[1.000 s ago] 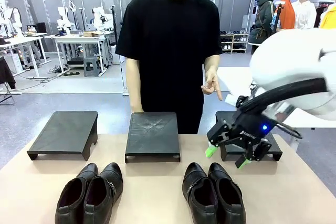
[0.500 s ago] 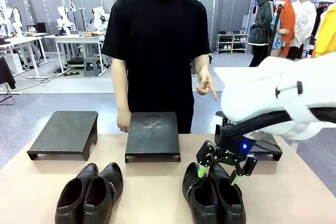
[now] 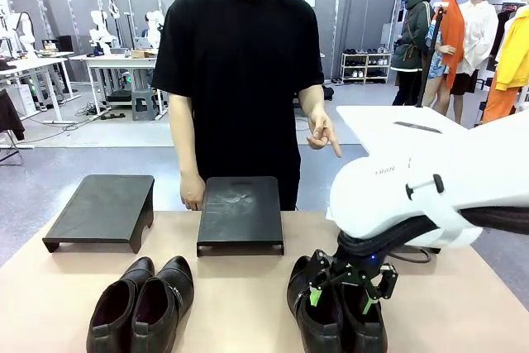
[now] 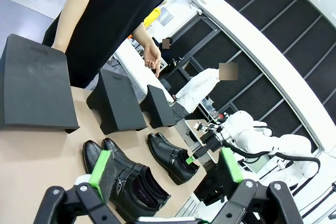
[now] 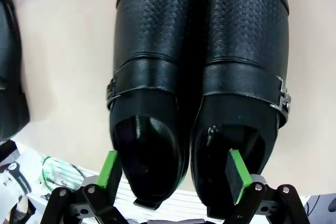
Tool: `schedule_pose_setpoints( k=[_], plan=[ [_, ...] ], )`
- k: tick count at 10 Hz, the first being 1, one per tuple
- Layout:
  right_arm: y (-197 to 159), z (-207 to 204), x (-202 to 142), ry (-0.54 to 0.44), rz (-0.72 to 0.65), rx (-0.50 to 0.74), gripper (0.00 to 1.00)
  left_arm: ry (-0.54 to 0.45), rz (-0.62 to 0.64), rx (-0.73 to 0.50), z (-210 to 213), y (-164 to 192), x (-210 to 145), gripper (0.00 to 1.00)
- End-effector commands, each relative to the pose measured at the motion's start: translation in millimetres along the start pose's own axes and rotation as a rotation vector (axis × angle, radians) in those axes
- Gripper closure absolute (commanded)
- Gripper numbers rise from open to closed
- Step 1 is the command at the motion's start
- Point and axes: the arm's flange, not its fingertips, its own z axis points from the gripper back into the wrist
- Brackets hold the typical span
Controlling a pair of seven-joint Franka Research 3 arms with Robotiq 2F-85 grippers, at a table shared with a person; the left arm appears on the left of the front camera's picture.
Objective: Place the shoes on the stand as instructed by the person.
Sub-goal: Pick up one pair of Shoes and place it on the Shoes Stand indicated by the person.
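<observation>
Two pairs, glossy black leather: left shoes (image 3: 165,291) lower left, right shoes (image 3: 302,277) lower right, perforated toes, metal buckles. Right gripper (image 3: 340,300) spread over their heels, grasping nothing; left gripper (image 4: 165,166) likewise released.

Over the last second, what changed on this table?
The right arm swung down from the right stand; its open jaws now sit at the right pair, holding nothing. The person shifted sideways, keeping one hand by the middle stand. Neither that pair, the left pair nor the stands moved.
</observation>
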Motion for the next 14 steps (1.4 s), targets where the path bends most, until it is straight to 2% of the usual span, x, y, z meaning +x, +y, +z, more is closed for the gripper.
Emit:
schedule_pose_setpoints(
  k=[1,4,5,6,7,8,9,10,14],
  plan=[
    [10,-13,2,-0.029,-0.017,-0.049,0.0,0.006,-0.011,-0.013,2,0,-1,0.0],
    [5,-25,-1,0.011,-0.007,-0.114,0.0,0.006,-0.011,-0.013,2,0,-1,0.0],
    [6,-29,-1,0.001,0.002,-0.135,0.23,0.006,-0.011,-0.013,2,0,-1,0.0],
    [10,-35,-1,-0.008,0.019,-0.151,0.59,0.006,-0.011,-0.013,2,0,-1,0.0],
    [15,-41,0,-0.012,0.03,-0.165,0.83,0.006,-0.011,-0.013,2,0,-1,0.0],
    [16,-43,0,-0.018,0.028,-0.171,1.0,0.006,-0.011,-0.013,2,0,-1,0.0],
    [15,-45,1,-0.017,0.021,-0.172,0.76,0.006,-0.011,-0.013,2,0,-1,0.0],
    [15,-48,1,-0.016,0.018,-0.174,1.0,0.006,-0.011,-0.013,2,0,-1,0.0],
    [19,-45,-2,-0.053,0.022,-0.181,1.0,0.006,-0.011,-0.013,2,0,-1,0.0]
  ],
)
